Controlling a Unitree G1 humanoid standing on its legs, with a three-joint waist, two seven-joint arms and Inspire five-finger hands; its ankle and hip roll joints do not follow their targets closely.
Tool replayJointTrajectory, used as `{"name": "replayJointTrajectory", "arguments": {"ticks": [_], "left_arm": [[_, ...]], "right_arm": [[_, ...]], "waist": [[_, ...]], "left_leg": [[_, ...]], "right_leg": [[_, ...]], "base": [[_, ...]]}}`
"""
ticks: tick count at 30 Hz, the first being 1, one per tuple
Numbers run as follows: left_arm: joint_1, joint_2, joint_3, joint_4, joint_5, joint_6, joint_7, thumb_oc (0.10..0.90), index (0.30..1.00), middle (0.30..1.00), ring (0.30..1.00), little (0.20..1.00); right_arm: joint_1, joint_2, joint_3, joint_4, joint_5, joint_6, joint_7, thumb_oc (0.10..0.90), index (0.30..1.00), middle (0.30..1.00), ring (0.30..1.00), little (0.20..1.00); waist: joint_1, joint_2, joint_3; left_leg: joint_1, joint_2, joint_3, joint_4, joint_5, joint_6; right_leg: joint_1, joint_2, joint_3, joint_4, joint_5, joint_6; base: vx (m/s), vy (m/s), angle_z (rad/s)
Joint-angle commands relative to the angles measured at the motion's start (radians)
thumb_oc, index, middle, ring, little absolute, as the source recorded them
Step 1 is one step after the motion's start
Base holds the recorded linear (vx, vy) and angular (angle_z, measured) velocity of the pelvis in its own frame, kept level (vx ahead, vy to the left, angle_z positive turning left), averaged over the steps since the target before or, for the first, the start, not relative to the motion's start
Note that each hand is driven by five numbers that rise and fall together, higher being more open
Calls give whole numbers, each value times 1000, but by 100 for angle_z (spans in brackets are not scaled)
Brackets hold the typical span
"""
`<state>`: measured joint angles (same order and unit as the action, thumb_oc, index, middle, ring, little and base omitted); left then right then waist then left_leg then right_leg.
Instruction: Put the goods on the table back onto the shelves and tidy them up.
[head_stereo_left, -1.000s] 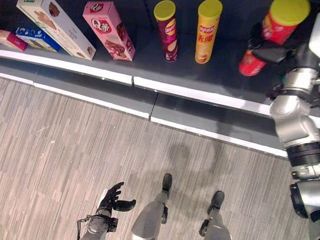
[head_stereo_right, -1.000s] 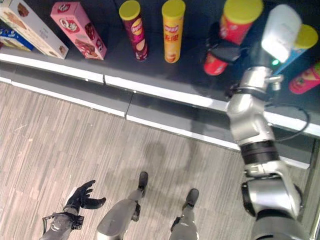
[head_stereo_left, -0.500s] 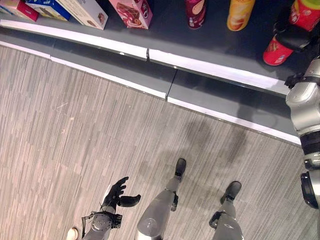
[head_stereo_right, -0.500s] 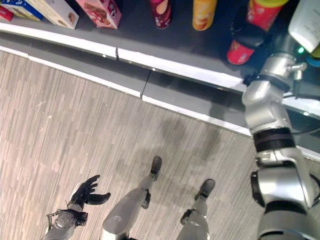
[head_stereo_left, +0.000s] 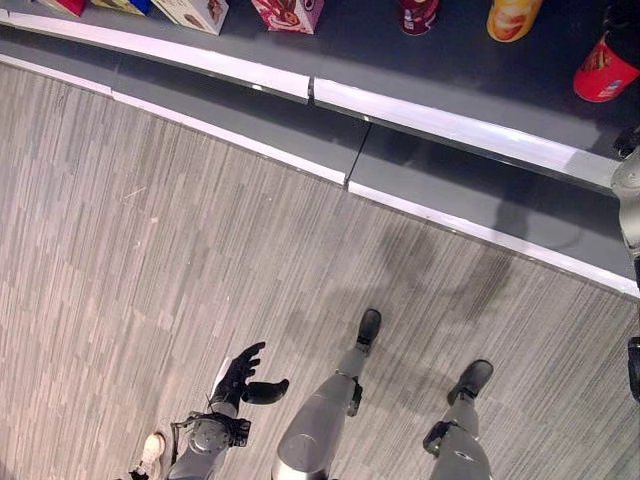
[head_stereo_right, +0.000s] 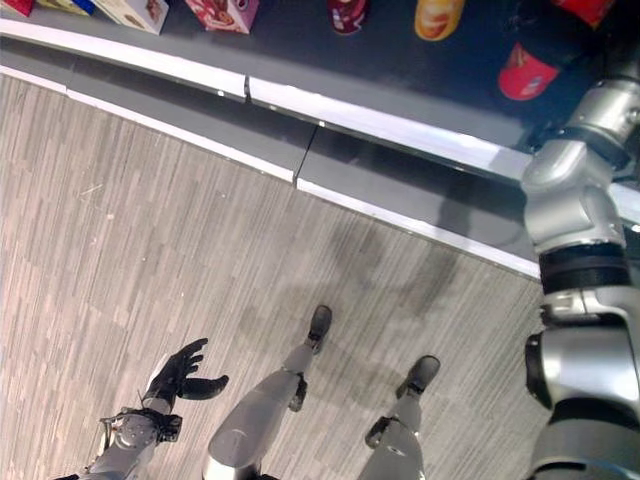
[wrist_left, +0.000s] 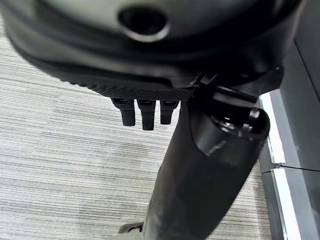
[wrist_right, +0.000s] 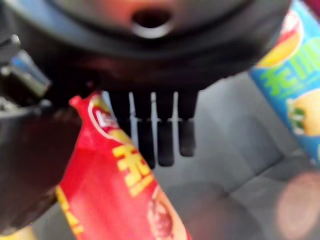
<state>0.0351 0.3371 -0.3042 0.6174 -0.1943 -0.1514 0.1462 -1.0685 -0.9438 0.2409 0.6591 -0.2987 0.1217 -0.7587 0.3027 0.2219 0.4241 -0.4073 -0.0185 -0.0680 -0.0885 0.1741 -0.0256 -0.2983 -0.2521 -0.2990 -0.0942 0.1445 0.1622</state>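
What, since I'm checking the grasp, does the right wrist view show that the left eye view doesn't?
Right wrist view: the right hand with straight fingers, and a blue chip can. Left eye view: the open left hand over the floor, a pink box, a yellow can. Both: the red chip can and the dark shelf.

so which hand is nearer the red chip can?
Right. The right hand is at the red chip can on the shelf; the left hand hangs low over the floor.
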Motion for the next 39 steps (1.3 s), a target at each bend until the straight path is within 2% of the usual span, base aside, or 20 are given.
{"name": "replayJointTrajectory", "arguments": {"ticks": [1, 11, 12, 13, 14, 19, 24, 26, 29, 30, 31, 33, 34, 35, 37, 38, 39], "left_arm": [[20, 72, -51, 15, -6, -27, 47, 800, 900, 900, 900, 900], [14, 78, -55, 3, -7, -32, 53, 800, 900, 900, 900, 900], [15, 77, -58, 2, -6, -31, 56, 800, 900, 900, 900, 900], [15, 77, -58, 2, -6, -31, 56, 800, 900, 900, 900, 900], [14, 76, -58, 1, -5, -31, 56, 800, 900, 900, 900, 900], [14, 81, -57, 3, 4, -27, 56, 800, 900, 900, 900, 900], [6, 91, -51, 4, 7, -18, 51, 800, 900, 900, 900, 900], [4, 89, -44, -2, 21, -10, 47, 800, 900, 900, 900, 900], [1, 104, -36, -19, 36, -6, 45, 800, 900, 900, 900, 900], [0, 126, -30, -51, 45, -5, 44, 800, 900, 900, 900, 900], [-8, 175, -23, -125, 73, -7, 36, 800, 900, 900, 900, 900], [-29, 331, -6, -307, 142, -3, -27, 800, 900, 900, 900, 900], [-39, 379, 4, -347, 162, -3, -50, 800, 900, 900, 900, 900], [-36, 384, 5, -352, 161, 0, -51, 800, 900, 900, 900, 900], [-48, 483, 61, -421, 191, 2, -118, 800, 900, 900, 900, 900], [-46, 483, 72, -412, 196, 6, -119, 800, 900, 900, 900, 900], [-44, 484, 72, -412, 197, 5, -120, 800, 900, 900, 900, 900]], "right_arm": [[-157, -130, 73, -41, -8, -32, -86, 400, 300, 300, 300, 300], [-180, -143, 108, -2, 9, -34, -81, 400, 300, 300, 300, 300], [-178, -142, 110, -2, 10, -32, -83, 555, 533, 533, 533, 533], [-177, -142, 109, -2, 10, -32, -83, 734, 801, 801, 801, 801], [-171, -138, 108, -9, 9, -32, -82, 800, 900, 900, 900, 900], [-152, -124, 99, -35, 7, -34, -75, 800, 900, 900, 900, 900], [-89, -99, 28, -102, 20, -39, -88, 800, 900, 900, 900, 900], [-26, -68, -44, -191, 14, -47, -110, 800, 900, 900, 900, 900], [32, -45, -90, -257, 2, -53, -110, 800, 900, 900, 900, 900], [90, -26, -132, -310, 0, -62, -103, 800, 900, 900, 900, 900], [170, 10, -177, -379, 12, -90, -78, 800, 900, 900, 900, 900], [345, 118, -199, -503, 182, -223, 111, 800, 900, 900, 900, 900], [403, 143, -199, -534, 250, -256, 183, 800, 900, 900, 900, 900], [409, 146, -206, -538, 251, -256, 186, 800, 900, 900, 900, 900], [615, 220, -204, -617, 444, -327, 413, 800, 900, 900, 900, 900], [650, 242, -207, -632, 465, -335, 446, 800, 900, 900, 900, 900], [655, 244, -209, -636, 466, -334, 448, 800, 900, 900, 900, 900]], "waist": [[13, -24, -58], [9, -23, -58], [7, -23, -58], [7, -23, -58], [4, -25, -56], [-3, -39, -60], [-15, -53, -71], [-35, -66, -82], [-45, -78, -87], [-54, -90, -90], [-70, -109, -91], [-130, -154, -98], [-148, -168, -101], [-145, -173, -102], [-216, -220, -127], [-229, -229, -134], [-225, -232, -135]], "left_leg": [[-4, 7, -74, 4, -53, -90], [-11, 7, -80, 3, -49, -92], [-11, 6, -81, 3, -49, -91], [-11, 6, -81, 3, -49, -91], [-8, 6, -81, 4, -51, -89], [6, 9, -71, 9, -59, -85], [25, 10, -63, 12, -64, -80], [44, 12, -54, 14, -75, -74], [59, 14, -45, 16, -84, -70], [71, 15, -38, 22, -94, -67], [87, 18, -23, 38, -113, -61], [130, 30, 32, 76, -165, -47], [145, 35, 49, 82, -175, -43], [142, 33, 52, 82, -170, -41], [206, 47, 118, 79, -194, -31], [213, 46, 131, 74, -190, -28], [215, 46, 134, 71, -189, -28]], "right_leg": [[112, -75, -37, 45, -94, 90], [111, -78, -43, 43, -92, 94], [111, -78, -40, 45, -94, 93], [111, -78, -40, 45, -94, 93], [111, -78, -34, 46, -94, 92], [117, -77, -22, 45, -91, 92], [132, -76, -17, 36, -80, 93], [143, -76, -11, 31, -71, 93], [151, -76, -5, 26, -65, 94], [159, -76, 1, 24, -62, 94], [167, -77, 14, 21, -56, 94], [173, -74, 59, 14, -31, 97], [173, -73, 74, 12, -20, 98], [169, -75, 77, 10, -14, 99], [162, -73, 120, 7, 40, 100], [152, -74, 128, 7, 57, 100], [151, -74, 132, 7, 57, 100]], "base": [[0, 0, 0], [0, 0, 0], [0, 0, 0], [0, 0, 0], [0, 0, 0], [-6, 3, 0], [-50, 18, -2], [-39, 53, 2], [-15, 31, -1], [-23, 89, -1], [-8, 149, -8], [-6, 220, -22], [-26, 153, -64], [-3, 156, -80], [24, 196, -86], [5, 125, -76], [-27, 74, -65]]}}
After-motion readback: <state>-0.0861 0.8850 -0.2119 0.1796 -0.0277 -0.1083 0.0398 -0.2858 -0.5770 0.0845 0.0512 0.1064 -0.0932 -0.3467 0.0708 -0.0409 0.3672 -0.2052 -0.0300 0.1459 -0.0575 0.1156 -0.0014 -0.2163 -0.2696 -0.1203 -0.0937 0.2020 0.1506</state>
